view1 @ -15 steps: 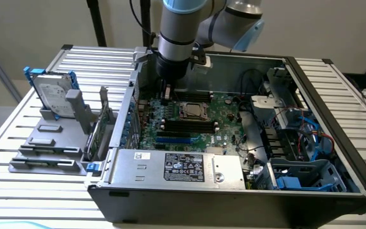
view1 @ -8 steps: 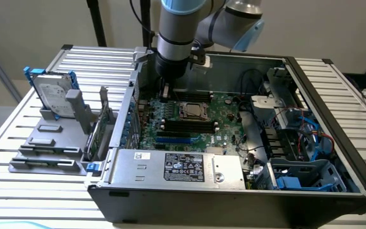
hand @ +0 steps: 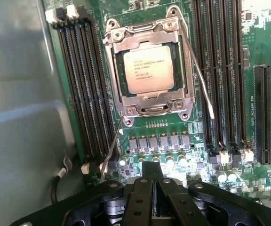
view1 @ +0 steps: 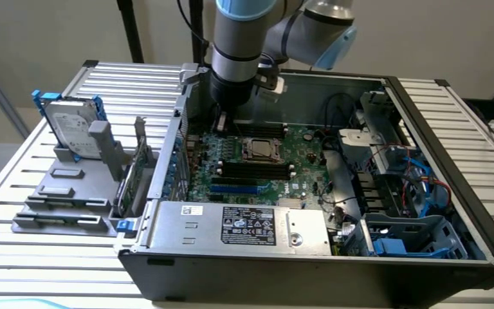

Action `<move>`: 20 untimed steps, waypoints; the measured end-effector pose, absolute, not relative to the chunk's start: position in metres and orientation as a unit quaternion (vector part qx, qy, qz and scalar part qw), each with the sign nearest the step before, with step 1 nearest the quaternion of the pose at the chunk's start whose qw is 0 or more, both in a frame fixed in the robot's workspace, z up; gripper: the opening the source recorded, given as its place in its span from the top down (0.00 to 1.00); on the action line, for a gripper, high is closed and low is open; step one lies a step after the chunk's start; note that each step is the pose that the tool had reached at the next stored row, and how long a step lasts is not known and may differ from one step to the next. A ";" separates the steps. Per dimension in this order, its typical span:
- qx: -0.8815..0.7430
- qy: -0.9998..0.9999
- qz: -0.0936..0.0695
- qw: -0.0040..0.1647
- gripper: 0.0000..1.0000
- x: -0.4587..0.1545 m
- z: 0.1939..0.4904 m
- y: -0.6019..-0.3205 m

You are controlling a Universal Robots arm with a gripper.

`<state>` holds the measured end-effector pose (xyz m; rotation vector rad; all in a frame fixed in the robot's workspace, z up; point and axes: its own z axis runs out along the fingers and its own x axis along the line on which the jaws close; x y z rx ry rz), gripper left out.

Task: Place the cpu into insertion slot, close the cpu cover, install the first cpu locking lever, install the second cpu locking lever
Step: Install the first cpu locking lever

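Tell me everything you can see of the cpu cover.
The cpu cover is a thin silver-grey metal frame with a large square cut-out, through which the cpu's printed metal top shows. It lies flat, closed over the insertion slot on the green motherboard, between two banks of black memory slots. Two thin wire levers angle away beside it, seemingly unlatched. The shut tool hangs apart from it.

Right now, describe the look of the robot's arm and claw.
The arm is a silver-grey tube with rounded joints that carry light blue caps. Lower down it ends in a black wrist section. The claw is matte black, built of flat linkage bars pinned with round bolts.
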<state>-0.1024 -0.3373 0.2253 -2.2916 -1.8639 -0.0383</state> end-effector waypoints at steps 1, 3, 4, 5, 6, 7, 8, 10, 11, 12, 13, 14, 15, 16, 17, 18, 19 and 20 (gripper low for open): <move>-0.777 -0.623 -0.014 0.094 0.89 -0.102 0.225 -0.337; -0.786 -0.612 -0.015 0.094 0.89 -0.102 0.225 -0.337; -0.790 -0.606 -0.016 0.094 0.89 -0.102 0.225 -0.337; -0.794 -0.601 -0.017 0.094 0.89 -0.103 0.225 -0.337; -0.797 -0.596 -0.019 0.095 0.89 -0.103 0.225 -0.337; -0.800 -0.592 -0.020 0.097 0.89 -0.103 0.225 -0.337; -0.802 -0.588 -0.023 0.099 0.89 -0.103 0.226 -0.337; -0.806 -0.581 -0.028 0.105 0.89 -0.104 0.226 -0.337; -0.808 -0.578 -0.030 0.108 0.89 -0.104 0.226 -0.337; -0.810 -0.575 -0.033 0.110 0.89 -0.104 0.227 -0.337; -0.812 -0.572 -0.035 0.113 0.89 -0.105 0.227 -0.337; -0.814 -0.568 -0.038 0.116 0.89 -0.105 0.227 -0.337; -0.816 -0.565 -0.040 0.119 0.89 -0.105 0.227 -0.337; -0.817 -0.562 -0.043 0.121 0.89 -0.106 0.228 -0.337; -0.819 -0.558 -0.045 0.124 0.89 -0.106 0.228 -0.337; -0.821 -0.555 -0.047 0.127 0.89 -0.106 0.228 -0.337; -0.822 -0.552 -0.050 0.130 0.89 -0.107 0.229 -0.337; -0.824 -0.548 -0.053 0.133 0.89 -0.107 0.229 -0.337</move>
